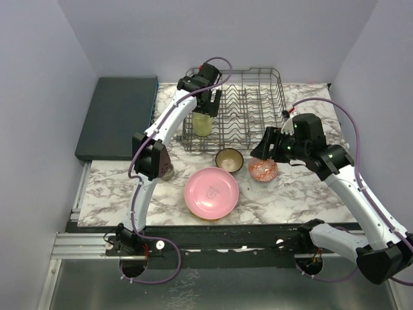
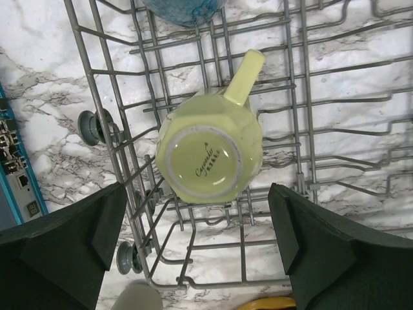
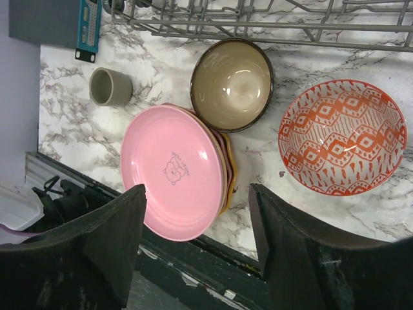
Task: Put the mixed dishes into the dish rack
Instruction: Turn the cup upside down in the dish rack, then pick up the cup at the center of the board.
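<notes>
The grey wire dish rack (image 1: 258,103) stands at the back of the marble table. A yellow mug (image 2: 210,152) rests upside down inside it, and a blue mug (image 2: 184,8) shows at the frame's top edge. My left gripper (image 2: 197,232) hovers open just above the yellow mug (image 1: 203,124), touching nothing. A pink plate (image 3: 174,171) tops a stack of plates near the front. Beside it sit a brown bowl (image 3: 232,84) and a red-patterned bowl (image 3: 342,137). My right gripper (image 3: 197,219) hangs open and empty above the table, near the red-patterned bowl (image 1: 263,170).
A grey-green mug (image 3: 110,87) stands on the marble left of the plates, partly behind the left arm's elbow in the top view. A flat dark teal slab (image 1: 119,126) lies left of the rack. The table's front rail (image 1: 213,236) runs close under the plate stack.
</notes>
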Available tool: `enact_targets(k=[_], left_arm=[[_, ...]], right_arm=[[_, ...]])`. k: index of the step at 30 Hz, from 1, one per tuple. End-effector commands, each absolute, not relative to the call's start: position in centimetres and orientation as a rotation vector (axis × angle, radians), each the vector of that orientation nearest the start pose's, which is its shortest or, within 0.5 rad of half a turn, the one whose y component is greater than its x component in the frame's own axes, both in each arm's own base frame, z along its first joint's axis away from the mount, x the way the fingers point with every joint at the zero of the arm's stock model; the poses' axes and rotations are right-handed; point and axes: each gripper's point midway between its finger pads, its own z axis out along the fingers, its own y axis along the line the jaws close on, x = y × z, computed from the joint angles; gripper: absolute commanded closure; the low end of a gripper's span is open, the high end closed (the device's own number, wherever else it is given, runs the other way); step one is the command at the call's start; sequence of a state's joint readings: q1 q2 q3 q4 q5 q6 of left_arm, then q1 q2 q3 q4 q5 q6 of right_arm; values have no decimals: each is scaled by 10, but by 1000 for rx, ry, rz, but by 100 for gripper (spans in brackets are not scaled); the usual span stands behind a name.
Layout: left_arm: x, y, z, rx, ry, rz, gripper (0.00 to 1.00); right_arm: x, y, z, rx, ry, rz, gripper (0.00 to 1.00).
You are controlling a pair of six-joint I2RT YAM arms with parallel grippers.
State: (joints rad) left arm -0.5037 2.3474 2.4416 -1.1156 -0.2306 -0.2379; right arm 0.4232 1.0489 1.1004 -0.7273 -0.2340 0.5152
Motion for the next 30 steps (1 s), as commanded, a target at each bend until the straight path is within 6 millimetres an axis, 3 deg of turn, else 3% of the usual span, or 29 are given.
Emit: enact_targets(k=[1,13,20,30], left_arm=[[473,-237,203,272,2439,-5,1],[429,-246,221,335,2442,-51,1],[406,-247,243,332,2411,-119,1],[368,-214,244,250,2405,-87,1]], right_arm=[[238,173,243,-33,2325,750,29],[231,166,244,-24,2338,722,28],[231,160,248,-15,2339,683,28],[229,153,242,14,2355,643,28]])
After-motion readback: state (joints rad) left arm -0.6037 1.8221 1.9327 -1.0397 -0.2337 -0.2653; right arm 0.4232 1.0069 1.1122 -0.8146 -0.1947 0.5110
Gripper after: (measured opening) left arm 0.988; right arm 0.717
